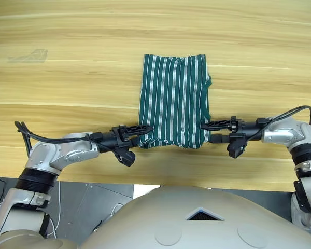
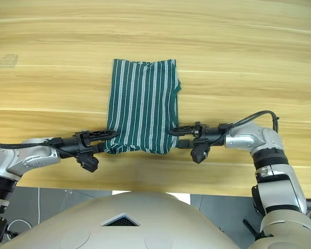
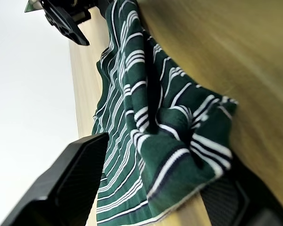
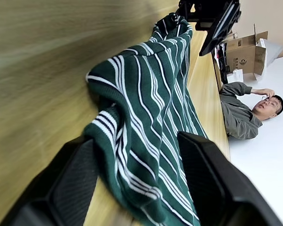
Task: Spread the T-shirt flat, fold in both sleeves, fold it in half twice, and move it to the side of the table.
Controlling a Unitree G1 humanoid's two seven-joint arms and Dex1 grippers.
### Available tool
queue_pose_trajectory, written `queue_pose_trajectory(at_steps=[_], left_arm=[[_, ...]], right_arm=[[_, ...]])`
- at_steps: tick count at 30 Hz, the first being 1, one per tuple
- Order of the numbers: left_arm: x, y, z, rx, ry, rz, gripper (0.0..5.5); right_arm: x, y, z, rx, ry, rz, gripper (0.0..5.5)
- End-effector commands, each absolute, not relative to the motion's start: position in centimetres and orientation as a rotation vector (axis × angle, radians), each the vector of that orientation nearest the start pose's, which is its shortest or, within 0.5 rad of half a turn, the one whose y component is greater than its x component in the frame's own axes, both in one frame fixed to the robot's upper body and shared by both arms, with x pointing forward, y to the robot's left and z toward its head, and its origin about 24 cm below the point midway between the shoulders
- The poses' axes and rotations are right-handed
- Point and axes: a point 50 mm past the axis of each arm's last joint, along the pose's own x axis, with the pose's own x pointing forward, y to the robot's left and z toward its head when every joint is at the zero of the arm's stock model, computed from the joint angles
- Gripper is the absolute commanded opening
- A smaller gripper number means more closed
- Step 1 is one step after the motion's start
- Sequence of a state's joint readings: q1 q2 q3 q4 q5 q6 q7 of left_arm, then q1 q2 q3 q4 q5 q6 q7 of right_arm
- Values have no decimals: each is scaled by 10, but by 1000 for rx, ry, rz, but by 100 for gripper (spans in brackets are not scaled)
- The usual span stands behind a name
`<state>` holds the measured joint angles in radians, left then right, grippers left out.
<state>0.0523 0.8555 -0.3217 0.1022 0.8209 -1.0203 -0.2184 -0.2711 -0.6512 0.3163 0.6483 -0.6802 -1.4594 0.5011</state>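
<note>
The green, white-striped T-shirt (image 1: 173,101) lies folded into a narrow upright rectangle on the wooden table (image 1: 67,78), its lower hem close to the table's near edge. Both arms stretch low and nearly level over that near edge, pointing inward at each other. The left gripper (image 1: 141,134) sits at the shirt's near-left corner and the right gripper (image 1: 210,131) at its near-right corner, and each has its fingers spread apart with a bunched corner of the shirt between them, not pinched tight.
</note>
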Motion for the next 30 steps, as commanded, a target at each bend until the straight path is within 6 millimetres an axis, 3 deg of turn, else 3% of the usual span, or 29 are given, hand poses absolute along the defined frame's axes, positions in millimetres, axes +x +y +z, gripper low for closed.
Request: queue_pose_trajectory(at_steps=[1,12,17,22,28,30], left_arm=[[155,201,-4,1441,-269,-1520,316],[150,205,-8,1426,-238,-1533,105],[149,204,-8,1414,-234,-1531,60],[145,211,-7,1420,-204,-1536,29],[135,216,2,1265,-57,-1472,26],[127,220,10,1147,97,-1455,25]], right_arm=[[210,-178,20,-1182,-552,1585,287],[205,-174,18,-1152,-568,1591,76],[204,-175,17,-1142,-555,1586,1],[200,-178,11,-1121,-488,1596,0],[193,-183,0,-971,-177,1594,0],[192,-184,5,-811,8,1554,0]])
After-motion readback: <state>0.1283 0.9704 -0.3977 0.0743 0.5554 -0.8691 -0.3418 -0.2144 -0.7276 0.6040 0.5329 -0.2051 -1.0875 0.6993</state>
